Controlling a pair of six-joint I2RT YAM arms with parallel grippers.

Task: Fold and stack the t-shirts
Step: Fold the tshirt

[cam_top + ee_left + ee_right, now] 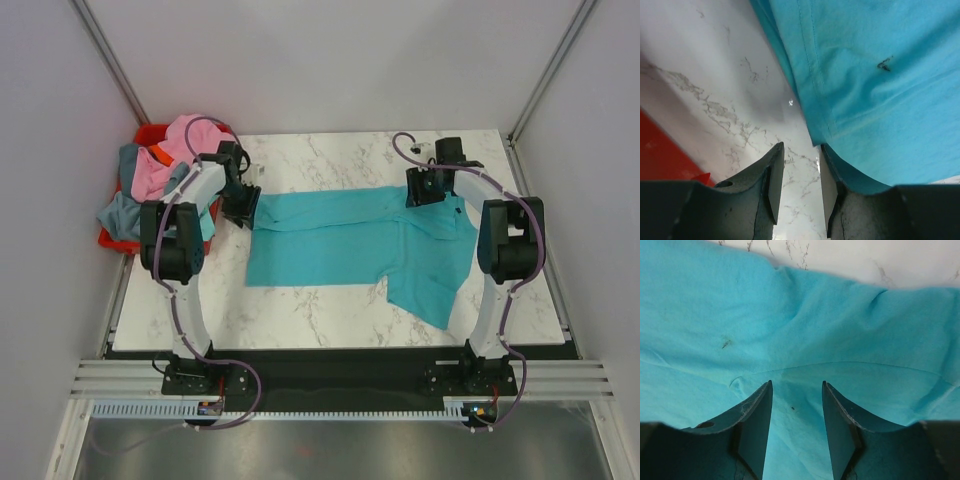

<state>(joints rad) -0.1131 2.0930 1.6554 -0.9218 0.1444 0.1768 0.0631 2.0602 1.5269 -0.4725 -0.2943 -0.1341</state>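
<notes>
**While both tools stand released: one teal t-shirt, spread on marble tabletop**

Item 1. Teal t-shirt [345, 235]: bright, plain cloth lying flat across the middle of the white-veined tabletop [320, 315], long axis running left to right. Its hem end is at the left and its collar end at the right. One sleeve juts toward the near edge at the right-hand side. A soft crease runs lengthwise through the body. The left wrist view shows a stitched hem with a double seam line and a small dark fleck on the cloth. The right wrist view shows gentle wrinkles and a curved seam.

Item 2. Left tool [243, 205]: jaws apart, low at the shirt's hem corner. Bare marble shows between the fingers, and teal cloth touches the right-hand finger.

Item 3. Right tool [425, 190]: jaws apart, poised over the far right part of the shirt, nothing gripped.

Item 4. Red bin [112, 240]: at the far left corner, heaped with a pink t-shirt [178, 145] and a grey-blue t-shirt [120, 212], with an orange patch showing between them.
</notes>
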